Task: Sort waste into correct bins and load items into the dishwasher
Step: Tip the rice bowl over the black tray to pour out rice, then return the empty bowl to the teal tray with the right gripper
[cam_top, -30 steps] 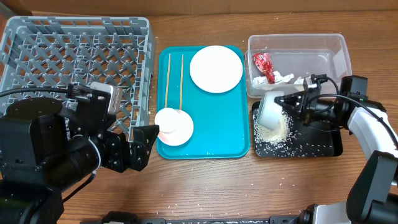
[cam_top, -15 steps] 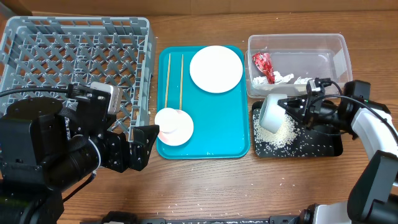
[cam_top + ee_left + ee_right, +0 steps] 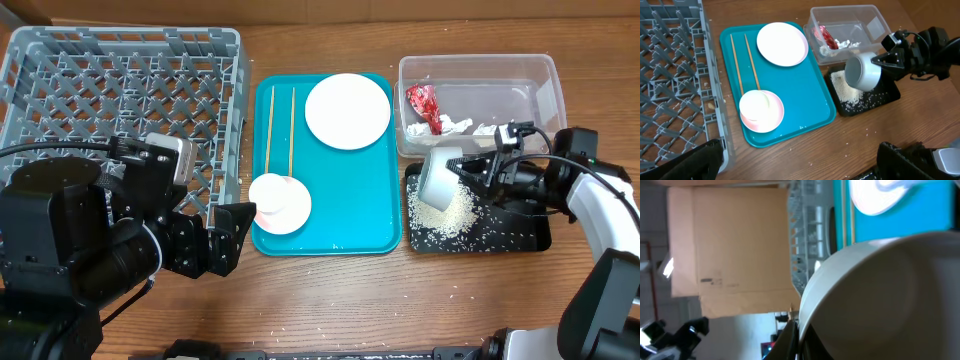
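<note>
Grey-green bowl (image 3: 438, 180) is hanging tipped on its side over the L end of the black tray (image 3: 520, 238), mouth facing toward the R arm. Its lower edge is sitting right above a heap of white rice (image 3: 445, 212); can't tell if it's touching. The R end effector (image 3: 470, 172) is reaching in from the right and is clamped on the bowl's rim. More grains are lying scattered across the black tray's floor, w/ a few specks on the table (image 3: 330, 300) in front of the teal tray (image 3: 340, 200).

Clear tub (image 3: 540, 75) is sitting just behind the black tray, holding the red wrapper (image 3: 421, 103) and clear-white scraps (image 3: 458, 125) along its L and front sides.

Teal tray is lying btwn the dish rack (image 3: 120, 90) and the two bins. It's carrying the pale plate (image 3: 347, 110) at the back R, the two chopsticks (image 3: 292, 130) side by side along the L, and the pink bowl (image 3: 774, 114) at the front L w/ the white cup (image 3: 754, 104) sitting inside it.

L end effector (image 3: 228, 238) is hovering over the table off the teal tray's front L corner, fingers spread apart, gripping nothing.
</note>
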